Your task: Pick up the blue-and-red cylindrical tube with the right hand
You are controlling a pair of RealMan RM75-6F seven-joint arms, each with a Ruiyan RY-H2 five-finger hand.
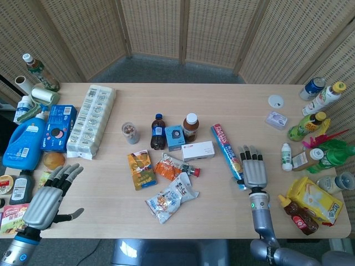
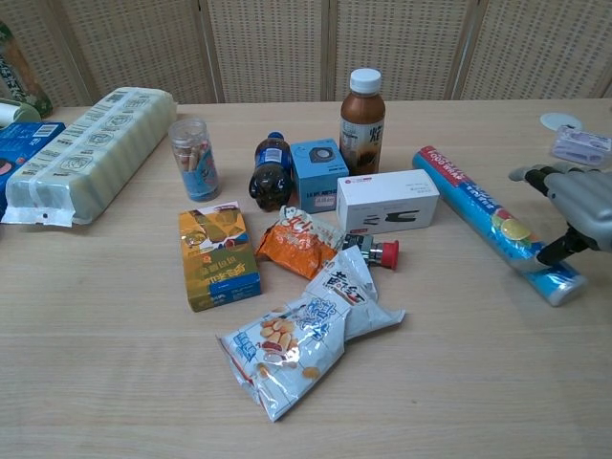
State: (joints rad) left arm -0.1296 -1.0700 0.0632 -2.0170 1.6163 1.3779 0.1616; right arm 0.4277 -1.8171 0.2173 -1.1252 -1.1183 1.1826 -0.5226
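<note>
Clear jar (image 2: 194,158) holding stick snacks. Right hand (image 1: 255,170), fingers spread, touches blue-and-red tube (image 2: 495,223). Only the head view shows the spread left hand (image 1: 49,197).

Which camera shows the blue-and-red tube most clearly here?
The chest view: the blue-and-red tube lies close and large, its printed label and pale end visible, with the right hand beside that end. The head view shows the tube whole but small, its near end at the right hand.
</note>
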